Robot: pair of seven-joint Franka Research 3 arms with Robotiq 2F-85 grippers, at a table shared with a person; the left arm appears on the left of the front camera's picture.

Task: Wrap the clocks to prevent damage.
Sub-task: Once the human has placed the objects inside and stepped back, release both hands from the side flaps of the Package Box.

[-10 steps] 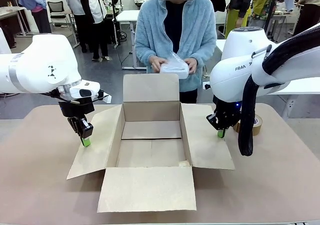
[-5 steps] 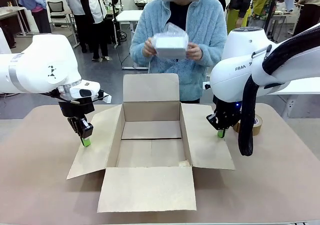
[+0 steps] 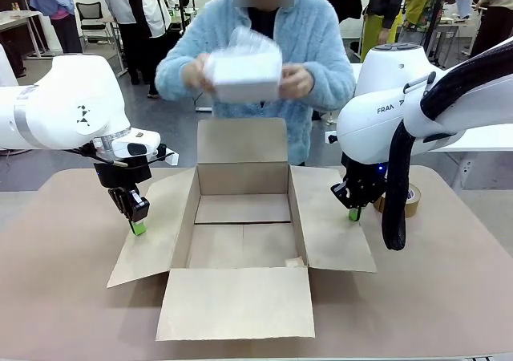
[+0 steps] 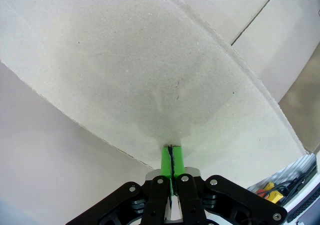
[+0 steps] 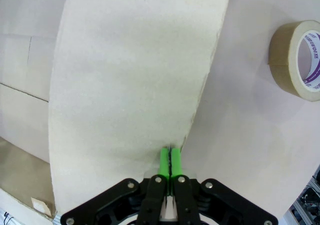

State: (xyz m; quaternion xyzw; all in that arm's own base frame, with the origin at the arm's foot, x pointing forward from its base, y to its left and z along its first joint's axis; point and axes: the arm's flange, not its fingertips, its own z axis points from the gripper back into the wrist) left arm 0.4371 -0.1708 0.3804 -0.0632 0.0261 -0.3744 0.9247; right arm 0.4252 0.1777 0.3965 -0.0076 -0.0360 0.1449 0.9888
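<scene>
My left end effector [image 3: 139, 229] is closed, its green pads pressed flat together with nothing between them, and in the left wrist view [image 4: 171, 157] the tips come down onto the left flap [image 3: 156, 225] of the open cardboard box [image 3: 240, 178], close to that flap's outer edge, where the flap slopes out over the table [image 3: 56, 281]. My right end effector [image 3: 353, 214] is closed in the same way, pads together and holding nothing; in the right wrist view [image 5: 171, 161] its tips sit right at the outer edge of the right flap [image 3: 330, 229], and I cannot tell whether they bear on the cardboard or on the table just beside it. The box stands in the middle of the table between my two arms, all four flaps folded outward, the near one lying flat toward me and the far one standing upright. A roll of brown tape [image 3: 411, 201] lies flat on the table behind my right arm, near the right flap but apart from it [image 5: 300, 60]. The clock [image 3: 243, 70] is a whitish, squarish bundle in clear bubble wrap, blurred in the front view, held in the air above the far side of the box by the person across the table, with one hand [image 3: 195, 73] on its left side and the other hand [image 3: 296, 80] on its right.
</scene>
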